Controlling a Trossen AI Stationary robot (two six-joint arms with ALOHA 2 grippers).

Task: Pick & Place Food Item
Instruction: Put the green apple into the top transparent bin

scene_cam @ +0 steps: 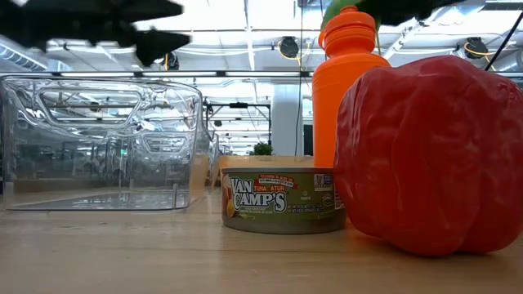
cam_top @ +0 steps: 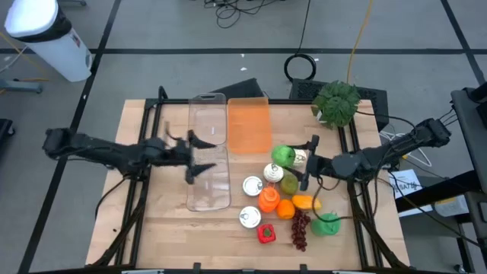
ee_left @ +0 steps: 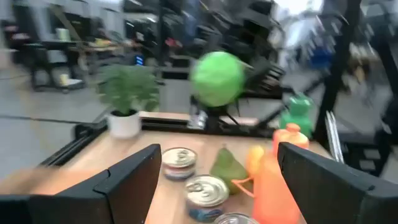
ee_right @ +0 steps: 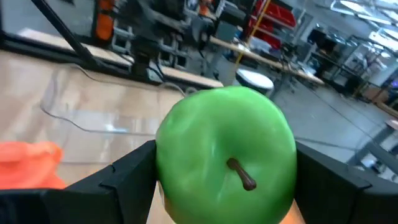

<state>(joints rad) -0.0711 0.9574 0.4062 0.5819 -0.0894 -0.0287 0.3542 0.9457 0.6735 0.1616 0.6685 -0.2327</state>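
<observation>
- You are looking down on a light wooden table top (cam_top: 167, 228) set in a black frame, standing on a grey floor with taped lines, and a white cylindrical bin (cam_top: 47, 38) is sitting off the far left corner.
- A small leafy green potted plant (cam_top: 336, 102) is standing at the table's far right corner.
- A clear plastic rectangular container (cam_top: 209, 152) is lying lengthwise left of centre, and a flat translucent orange lid (cam_top: 249, 124) is lying just beside it on the right.
- Your right gripper (cam_top: 299, 162) is clenching a round, glossy green apple (cam_top: 283, 155) with a brown stem, lifted above the cluster of food at right of centre; in the right wrist view the apple (ee_right: 225, 155) is filling the gap between the two dark fingers (ee_right: 127, 177).
- Your left gripper (cam_top: 190, 156) is hanging over the clear container with its fingers spread and nothing between them.
- Below the apple, three round silver-lidded tins (cam_top: 253, 186) are sitting near a green pear (cam_top: 289, 183), an orange plastic bottle (cam_top: 268, 199) and a small orange fruit (cam_top: 285, 209).
- At the near edge of the cluster, a red bell pepper (cam_top: 266, 234), a bunch of dark red grapes (cam_top: 300, 229) and a green plastic bottle (cam_top: 328, 224) are lying close together.
- In the low view, the red pepper (scene_cam: 425, 155) is looming beside a labelled tuna tin (scene_cam: 283, 200).
</observation>
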